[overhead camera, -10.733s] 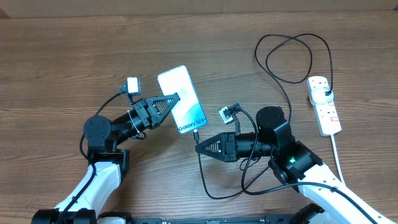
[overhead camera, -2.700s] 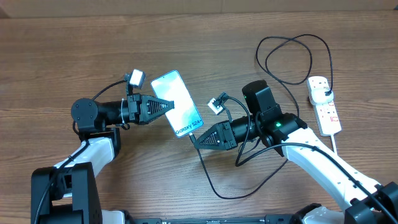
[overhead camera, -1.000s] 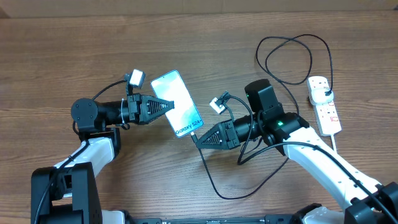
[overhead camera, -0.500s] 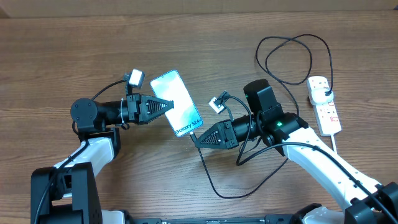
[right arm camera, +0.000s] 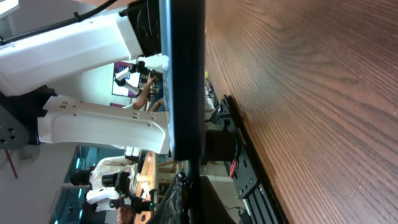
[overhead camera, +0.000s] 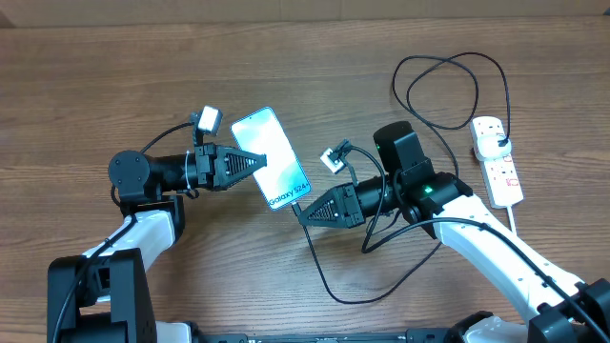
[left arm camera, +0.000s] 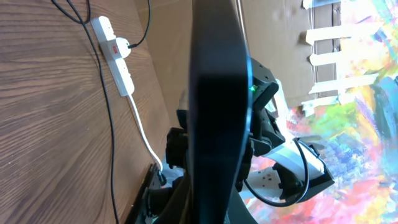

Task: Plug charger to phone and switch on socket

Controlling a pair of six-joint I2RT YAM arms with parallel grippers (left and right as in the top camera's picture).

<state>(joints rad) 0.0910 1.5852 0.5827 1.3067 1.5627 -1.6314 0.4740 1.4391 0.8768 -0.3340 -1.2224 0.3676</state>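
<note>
From overhead, the slim rectangular phone (overhead camera: 274, 157) with a light blue-white screen lies slanted between the two arms. The left end effector (overhead camera: 259, 164) is clenched on its left long edge. This arm is stretched level, pointing to the right. The right end effector (overhead camera: 301, 211) is just short of the lower short edge of the phone and is closed on the tip of the long thin black charger (overhead camera: 310, 250), which hangs in a loop over the brown wooden bench (overhead camera: 95, 76). The right forearm points to the left. The white elongated plastic socket (overhead camera: 500, 164) lies well apart at the right, with the white plug head (overhead camera: 494, 145) sitting in it.

In the left wrist view, the phone (left arm camera: 217, 93) is seen edge-on as a dark slab, and the socket (left arm camera: 126, 78) is behind on the bench.

In the right wrist view, the dark edge of the phone (right arm camera: 183, 74) stands just before the fingers; the connector itself I cannot make out.
</note>
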